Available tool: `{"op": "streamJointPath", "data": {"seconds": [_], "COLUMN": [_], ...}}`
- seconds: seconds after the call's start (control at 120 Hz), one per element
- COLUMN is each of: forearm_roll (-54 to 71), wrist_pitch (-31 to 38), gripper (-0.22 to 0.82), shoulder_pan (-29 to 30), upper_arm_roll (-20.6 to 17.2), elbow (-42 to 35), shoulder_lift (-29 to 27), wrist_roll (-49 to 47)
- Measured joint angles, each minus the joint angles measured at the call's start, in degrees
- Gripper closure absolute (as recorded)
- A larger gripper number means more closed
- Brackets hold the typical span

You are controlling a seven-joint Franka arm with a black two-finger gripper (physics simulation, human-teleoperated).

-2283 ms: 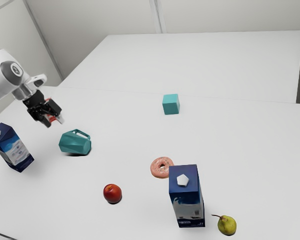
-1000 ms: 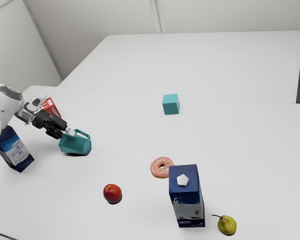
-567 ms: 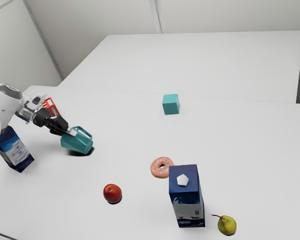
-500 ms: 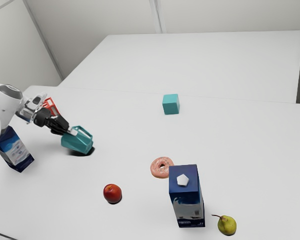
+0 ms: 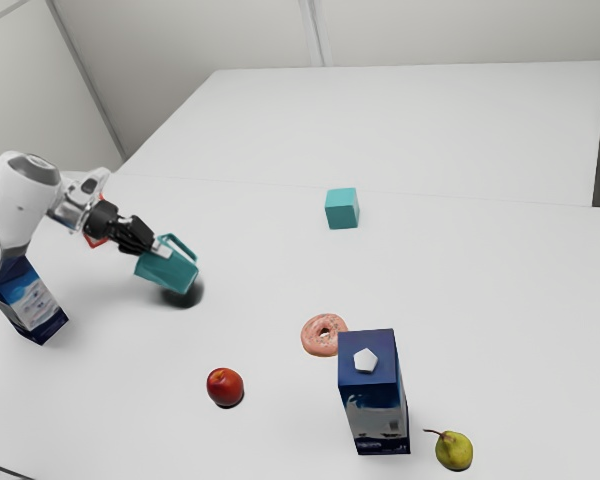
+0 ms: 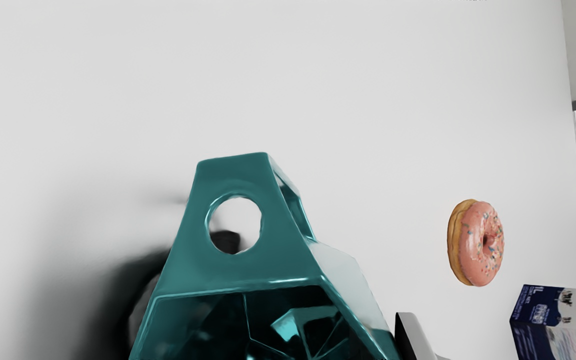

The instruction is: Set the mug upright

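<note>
At the exterior view's far left, a blue-and-white carton (image 5: 28, 305) stands on the white table (image 5: 270, 270), its print too small to read. Next comes a red object (image 5: 95, 241), mostly hidden behind the arm. The black gripper (image 5: 158, 246) is clamped on the rim of the teal mug (image 5: 170, 271), which hangs tilted above the table, base lower than mouth, handle on its upper side. Farther right are a round red fruit (image 5: 225, 387), a pink-iced doughnut (image 5: 324, 335) with sprinkles, a teal cube (image 5: 342, 209), a 2nd blue-and-white carton (image 5: 380, 410) with a white cap, and a green-yellow pear (image 5: 454, 451). In the wrist view, that carton reads "1L"; its smaller print is unclear. Compared with 0.5 s ago, gripper and mug have risen and shifted toward the exterior view's right, and the mug's shadow sits more apart beneath it. The fruits, doughnut, cube and cartons have stayed put.
</note>
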Motion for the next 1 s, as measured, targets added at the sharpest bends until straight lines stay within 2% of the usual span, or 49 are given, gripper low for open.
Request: {"op": "streamJointPath", "data": {"seconds": [0.217,0.317,0.5,0.708,1.0], "forearm_roll": [8.06,13.74,24.02,35.66,45.54], "wrist_pitch": [14.35,20.49,28.91,33.84,35.88], "gripper": [0.78,0.78,0.77,0.77,0.77], "shoulder_pan": [-9.08,-13.92,-20.95,-27.55,-32.19], "upper_arm_roll": [1.93,4.27,6.37,8.33,8.86], "elbow": [-5.96,-9.51,-15.02,-19.60,-22.83], "shoulder_lift": [-7.15,-9.94,-14.11,-17.62,-19.18], "wrist_roll": [-4.32,-7.78,-15.93,-27.55,-43.52]}}
